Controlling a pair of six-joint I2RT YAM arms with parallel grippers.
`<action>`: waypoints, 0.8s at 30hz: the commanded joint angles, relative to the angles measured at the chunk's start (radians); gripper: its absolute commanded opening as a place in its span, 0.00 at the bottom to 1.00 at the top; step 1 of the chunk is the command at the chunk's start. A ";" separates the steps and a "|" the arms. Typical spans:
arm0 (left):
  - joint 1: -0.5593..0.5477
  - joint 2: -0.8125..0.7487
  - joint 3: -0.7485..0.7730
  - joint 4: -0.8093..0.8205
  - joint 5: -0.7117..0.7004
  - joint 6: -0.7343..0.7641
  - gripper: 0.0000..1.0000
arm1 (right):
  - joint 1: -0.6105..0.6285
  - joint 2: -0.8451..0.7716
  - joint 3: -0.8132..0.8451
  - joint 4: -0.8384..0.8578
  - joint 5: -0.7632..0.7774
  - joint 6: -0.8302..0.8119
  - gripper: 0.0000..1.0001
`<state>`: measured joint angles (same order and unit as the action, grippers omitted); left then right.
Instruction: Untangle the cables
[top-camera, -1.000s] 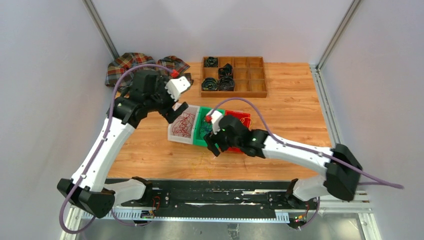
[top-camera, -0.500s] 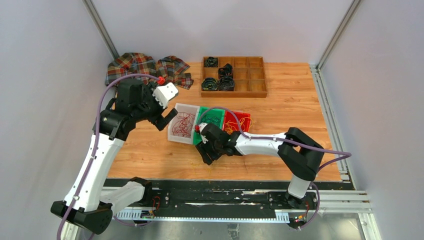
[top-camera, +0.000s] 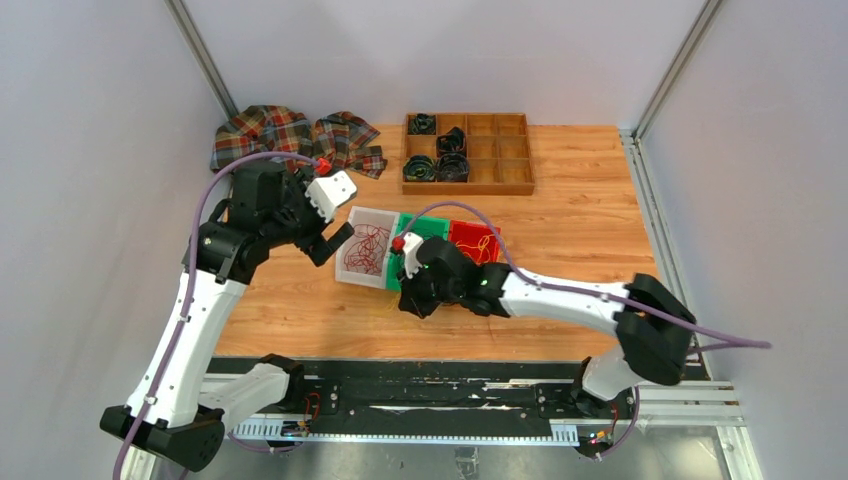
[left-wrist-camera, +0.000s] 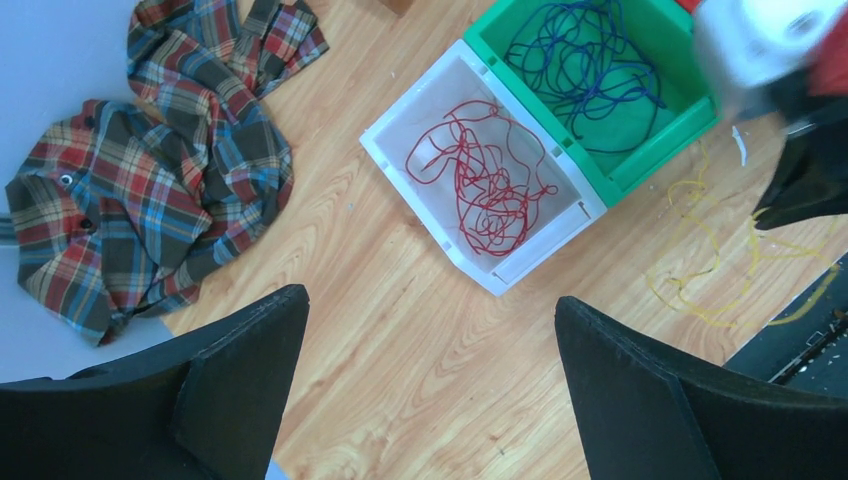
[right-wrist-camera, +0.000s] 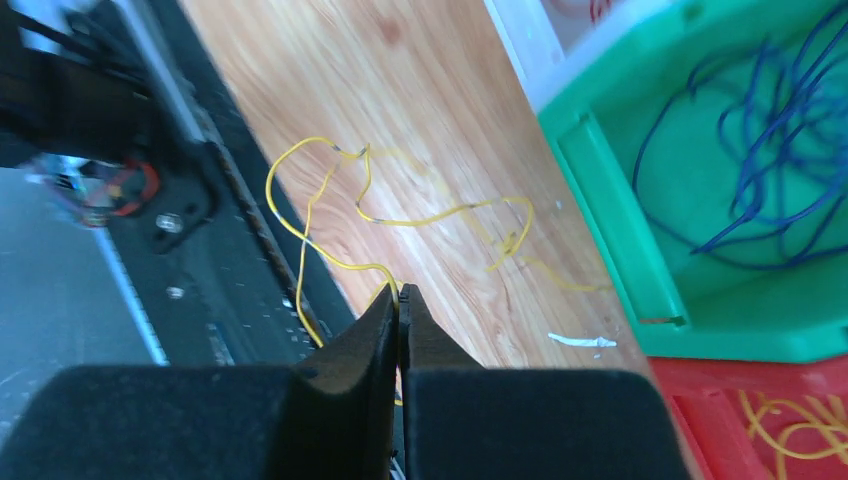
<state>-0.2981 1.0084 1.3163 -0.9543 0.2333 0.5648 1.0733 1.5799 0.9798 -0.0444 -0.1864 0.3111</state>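
Wooden table (top-camera: 580, 200) (evenly lit) between plain pale walls (top-camera: 90, 150)

The left arm (top-camera: 190, 320) is raised and bent, the left gripper (left-wrist-camera: 430, 300) spread wide and pointed down. The right arm (top-camera: 570, 295) is stretched low leftward, the right gripper (right-wrist-camera: 400, 292) pressed shut.

A row of 3 bins (left-wrist-camera: 412, 90) sits mid-bench (top-camera: 580, 220), with cables (left-wrist-camera: 480, 180) in each. Another cable (right-wrist-camera: 410, 221), partly lifted off the bench, is held in the right gripper at the bins' 6 o'clock. The compartment tray (top-camera: 510, 160), bands (top-camera: 437, 165) in its left cells, lies at 1 o'clock, and the shirt (top-camera: 270, 130) at 10 o'clock.
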 joint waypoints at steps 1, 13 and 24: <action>0.007 0.003 0.017 -0.012 0.067 -0.002 0.99 | 0.011 -0.170 -0.022 0.051 -0.052 -0.054 0.00; 0.007 0.001 0.020 -0.023 0.109 -0.010 0.98 | -0.154 -0.462 -0.065 -0.060 0.074 -0.146 0.01; 0.007 0.013 0.043 -0.023 0.097 -0.008 0.98 | -0.425 -0.369 -0.113 -0.132 0.116 -0.154 0.01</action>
<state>-0.2977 1.0210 1.3262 -0.9760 0.3290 0.5648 0.6842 1.1675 0.8749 -0.1394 -0.1207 0.1856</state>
